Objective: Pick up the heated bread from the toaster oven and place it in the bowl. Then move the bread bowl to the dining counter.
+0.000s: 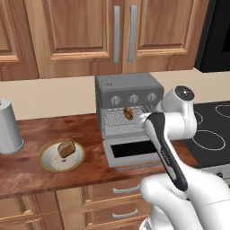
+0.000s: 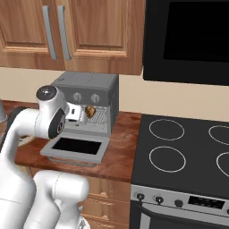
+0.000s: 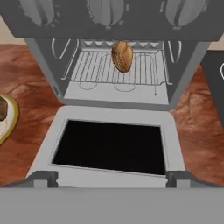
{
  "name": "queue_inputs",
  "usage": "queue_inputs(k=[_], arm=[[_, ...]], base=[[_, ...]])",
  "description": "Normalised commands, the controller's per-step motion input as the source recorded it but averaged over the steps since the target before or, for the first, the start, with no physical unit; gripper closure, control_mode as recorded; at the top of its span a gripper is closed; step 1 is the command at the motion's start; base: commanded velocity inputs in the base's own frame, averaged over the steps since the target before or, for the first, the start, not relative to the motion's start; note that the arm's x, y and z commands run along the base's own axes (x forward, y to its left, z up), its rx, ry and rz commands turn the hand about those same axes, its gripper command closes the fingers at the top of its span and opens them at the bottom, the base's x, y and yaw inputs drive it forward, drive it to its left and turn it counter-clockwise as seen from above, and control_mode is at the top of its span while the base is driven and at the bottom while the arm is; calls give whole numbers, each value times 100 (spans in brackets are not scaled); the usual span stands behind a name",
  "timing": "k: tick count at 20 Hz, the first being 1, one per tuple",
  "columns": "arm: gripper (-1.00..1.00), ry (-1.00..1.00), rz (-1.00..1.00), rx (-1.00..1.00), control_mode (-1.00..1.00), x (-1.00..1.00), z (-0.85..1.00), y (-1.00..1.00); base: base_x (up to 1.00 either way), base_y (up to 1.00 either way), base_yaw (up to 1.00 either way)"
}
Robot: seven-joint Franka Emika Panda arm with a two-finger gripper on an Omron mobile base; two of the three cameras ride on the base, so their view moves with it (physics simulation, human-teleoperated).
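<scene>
The toaster oven (image 1: pixel 126 87) (image 2: pixel 89 82) stands on the wooden worktop with its door (image 1: pixel 134 150) (image 3: pixel 113 114) dropped flat. The heated bread (image 1: pixel 128 112) (image 2: pixel 90 111) (image 3: pixel 122 56), a small golden-brown roll, is at the wire rack (image 3: pixel 100 68) inside. My gripper (image 3: pixel 111 178) (image 2: pixel 82 114) is open above the front of the door, facing the roll and a short way from it, holding nothing. The cream bowl (image 1: pixel 49 162) (image 3: pixel 9 120) sits left of the oven with a darker bread wedge (image 1: pixel 66 148) in it. The dining counter is out of view.
A paper towel roll on a holder stands at the far left of the worktop. A black stovetop (image 2: pixel 179 152) (image 1: pixel 211 130) adjoins the oven on the right, under a dark microwave (image 2: pixel 188 40). Wooden wall cabinets (image 1: pixel 90 31) hang above; drawers (image 1: pixel 112 197) are below.
</scene>
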Motion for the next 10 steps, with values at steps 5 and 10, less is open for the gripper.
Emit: queue_inputs(k=[5, 10], arm=[[-100, -19, 0, 0, -100, 41, 0, 19], [-100, -8, -2, 0, -100, 40, -6, 7]], base=[[0, 0, 0], [0, 0, 0]])
